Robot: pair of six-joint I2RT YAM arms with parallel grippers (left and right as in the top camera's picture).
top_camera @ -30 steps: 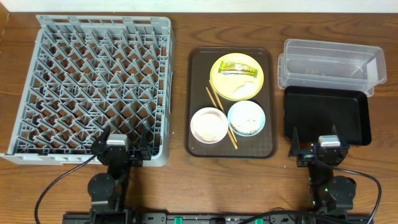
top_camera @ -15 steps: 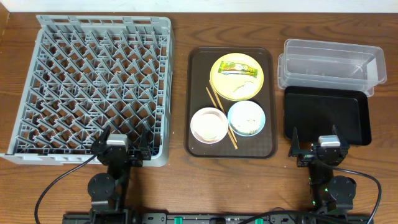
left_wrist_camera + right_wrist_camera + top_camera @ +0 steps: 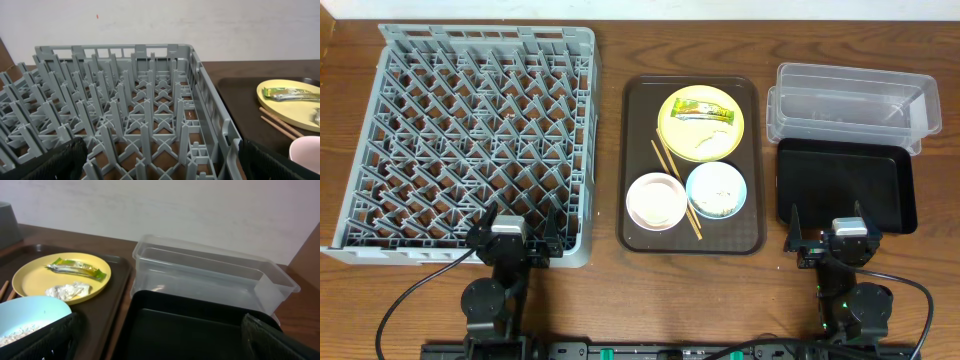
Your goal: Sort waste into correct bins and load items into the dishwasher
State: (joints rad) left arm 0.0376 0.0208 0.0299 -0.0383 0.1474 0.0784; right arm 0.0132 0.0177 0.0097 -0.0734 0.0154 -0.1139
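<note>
**A:** What is closest to the near edge of the wooden desk [image 3: 610, 300]?

**B:** The left tool [image 3: 520, 224] and the right tool [image 3: 826, 222]. Both have their jaws spread wide and hold nothing.

**A:** And beyond them?

**B:** On the left is the grey pegged plastic dish rack [image 3: 470, 130]. The smooth brown tray [image 3: 640, 232] holds a round pinkish-white bowl [image 3: 656, 200] and a blue bowl [image 3: 716, 178] with rice-like scraps [image 3: 715, 206] in it. Thin wooden chopsticks [image 3: 675, 188] lie between the two bowls. Farther back, the yellow plate [image 3: 672, 128] carries the crinkled wrapper [image 3: 703, 109]. On the right sits a matte black tray [image 3: 840, 185], with the clear tub [image 3: 850, 100] behind it.
</note>
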